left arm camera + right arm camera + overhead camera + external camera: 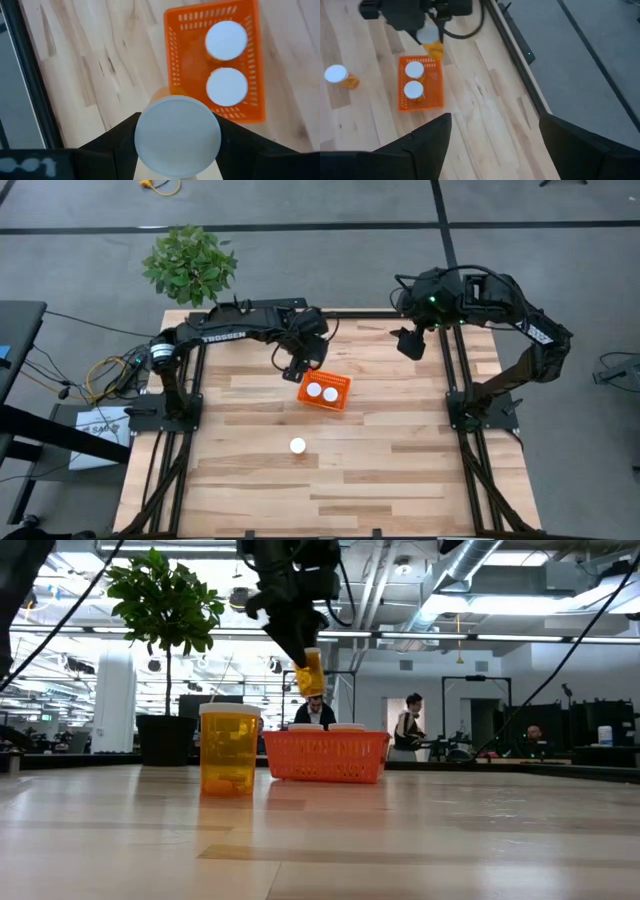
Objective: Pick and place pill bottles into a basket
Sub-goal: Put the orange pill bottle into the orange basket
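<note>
**Two bottles in the basket, a third in the air, one left on the table**

In the high view, the orange basket stood near the table's middle with two white-capped pill bottles inside. The left gripper hung just beside its far-left corner. A lone bottle stood apart, nearer the front edge. The right gripper waited at the far right.

In the low view, the held bottle hung tilted above the basket.

In the left wrist view, the fingers clamped this bottle's cap.

In the right wrist view, the right fingers stood wide, empty.

By my judgement, about half was done.
</note>
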Robot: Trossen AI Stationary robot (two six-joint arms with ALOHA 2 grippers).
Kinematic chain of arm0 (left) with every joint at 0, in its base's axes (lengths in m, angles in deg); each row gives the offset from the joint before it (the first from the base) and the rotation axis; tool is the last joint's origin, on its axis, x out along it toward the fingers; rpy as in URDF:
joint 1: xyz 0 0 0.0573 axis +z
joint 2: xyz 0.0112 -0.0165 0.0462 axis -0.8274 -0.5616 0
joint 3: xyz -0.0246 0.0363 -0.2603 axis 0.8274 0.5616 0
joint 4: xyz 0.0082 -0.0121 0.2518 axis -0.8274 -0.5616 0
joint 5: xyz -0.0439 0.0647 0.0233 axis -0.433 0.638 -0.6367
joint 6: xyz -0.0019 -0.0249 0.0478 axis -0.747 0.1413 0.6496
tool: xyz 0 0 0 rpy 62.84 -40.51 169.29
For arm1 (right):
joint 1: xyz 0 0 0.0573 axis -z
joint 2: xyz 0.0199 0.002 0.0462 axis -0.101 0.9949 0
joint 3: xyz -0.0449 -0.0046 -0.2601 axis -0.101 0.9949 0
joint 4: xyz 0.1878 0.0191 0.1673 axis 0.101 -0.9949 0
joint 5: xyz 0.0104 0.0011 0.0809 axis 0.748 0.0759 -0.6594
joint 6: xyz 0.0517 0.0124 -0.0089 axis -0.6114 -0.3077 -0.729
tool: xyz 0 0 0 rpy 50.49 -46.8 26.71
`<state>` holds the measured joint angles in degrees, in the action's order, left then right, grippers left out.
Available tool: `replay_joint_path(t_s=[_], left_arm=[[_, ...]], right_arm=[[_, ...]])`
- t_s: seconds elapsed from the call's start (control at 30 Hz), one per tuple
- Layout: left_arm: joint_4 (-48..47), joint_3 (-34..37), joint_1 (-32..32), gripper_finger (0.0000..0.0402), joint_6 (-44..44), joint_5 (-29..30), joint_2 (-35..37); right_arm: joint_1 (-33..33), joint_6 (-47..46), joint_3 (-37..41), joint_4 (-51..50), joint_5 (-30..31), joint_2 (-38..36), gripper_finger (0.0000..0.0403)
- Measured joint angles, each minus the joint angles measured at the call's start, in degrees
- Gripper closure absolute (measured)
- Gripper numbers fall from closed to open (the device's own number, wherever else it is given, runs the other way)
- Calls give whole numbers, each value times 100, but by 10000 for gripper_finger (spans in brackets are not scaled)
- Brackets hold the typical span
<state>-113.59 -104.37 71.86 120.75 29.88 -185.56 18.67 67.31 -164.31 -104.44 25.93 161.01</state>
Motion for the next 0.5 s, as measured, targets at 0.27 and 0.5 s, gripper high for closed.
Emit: replay_joint_path(t_s=[0.27, 0.5], left_arm=[[-228, -538, 14, 200, 90, -79, -539], [-93, -573, 14, 200, 151, -296, -570]], right_arm=[[251, 228, 0, -1, -168, 0, 106], [268, 331, 0, -3, -207, 0, 106]])
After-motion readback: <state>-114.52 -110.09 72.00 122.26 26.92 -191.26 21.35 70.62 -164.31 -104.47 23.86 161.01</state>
